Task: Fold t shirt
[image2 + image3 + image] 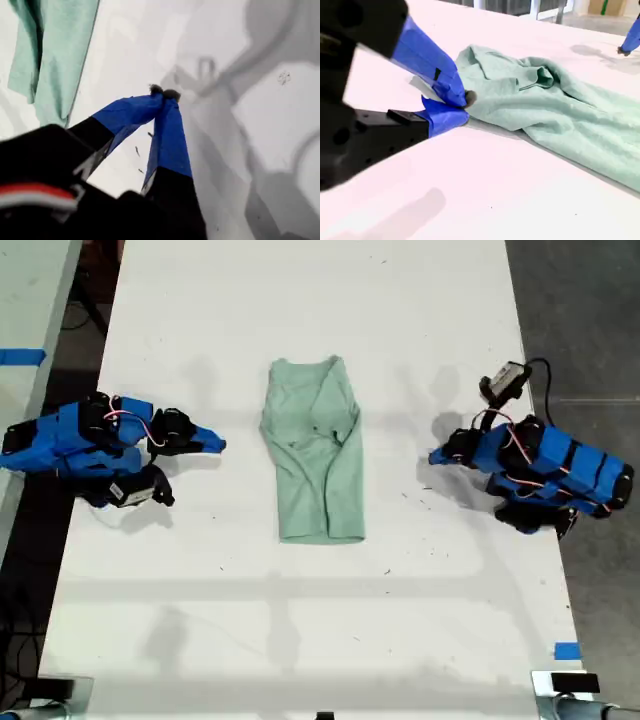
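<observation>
While the t shirt [313, 452] lay folded lengthwise at the middle of the white desk [300, 640], my first gripper [164, 93] rested with jaws clenched on nothing, apart from the cloth. My second gripper [464, 102] sat just beside the shirt, jaws likewise closed and empty.

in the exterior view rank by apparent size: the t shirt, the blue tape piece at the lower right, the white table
1. white table
2. t shirt
3. blue tape piece, by far the smallest
</observation>
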